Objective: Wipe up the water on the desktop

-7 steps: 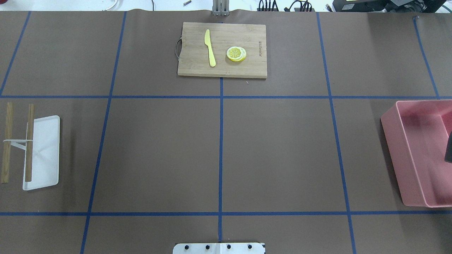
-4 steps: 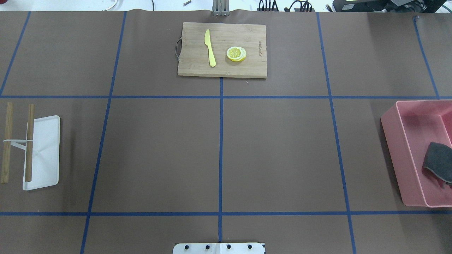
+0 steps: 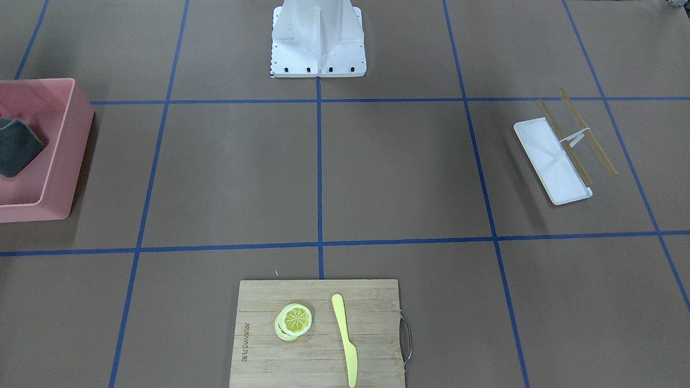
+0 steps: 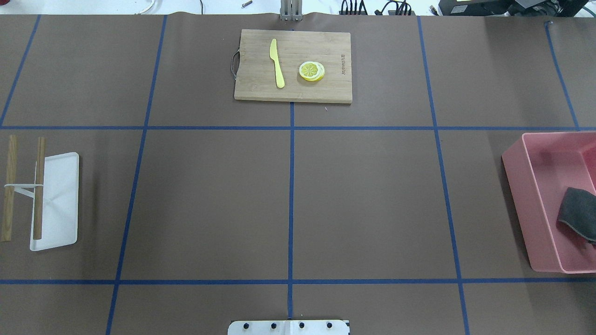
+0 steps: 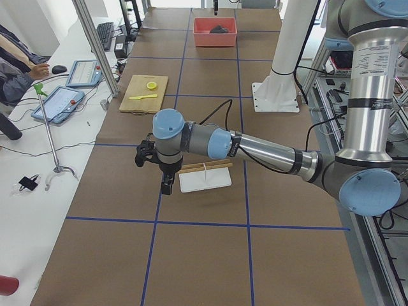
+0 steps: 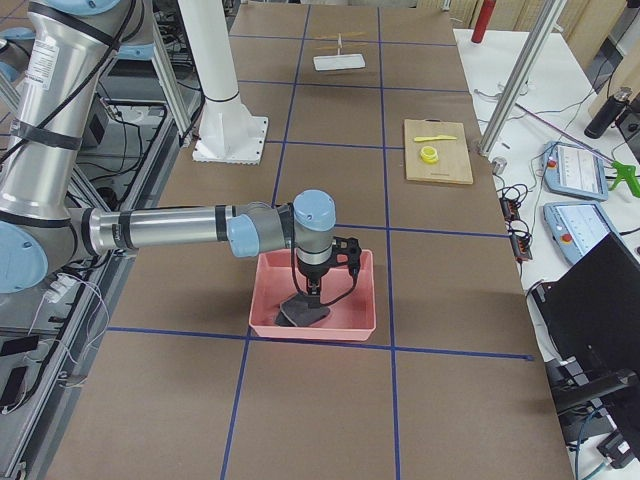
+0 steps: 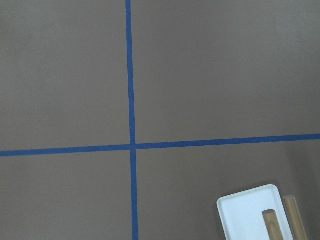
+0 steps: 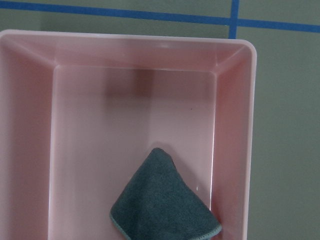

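Observation:
The brown desktop [image 4: 372, 200] with blue tape squares shows no water that I can make out. A dark grey cloth [image 4: 579, 211] lies in a pink bin [image 4: 517, 186] at the table's right edge; it also shows in the front-facing view [image 3: 16, 148] and in the right wrist view [image 8: 165, 205]. My right gripper [image 6: 312, 290] shows in the exterior right and left views, pointing down just over the cloth [image 6: 303, 312]; I cannot tell whether it is open or shut. My left gripper [image 5: 167, 186] shows only in the exterior left view, beside a white tray; its state I cannot tell.
A bamboo cutting board [image 4: 293, 65] at the far middle carries a yellow knife [image 4: 277, 63] and lemon slices [image 4: 311, 71]. A white tray [image 4: 56, 200] with two wooden bars sits at the left edge. The robot's base plate [image 4: 288, 327] is at the near edge.
A second ago only a dark shape showed at the overhead view's right edge over the bin. The grey cloth then came into view in the bin and has barely shifted since.

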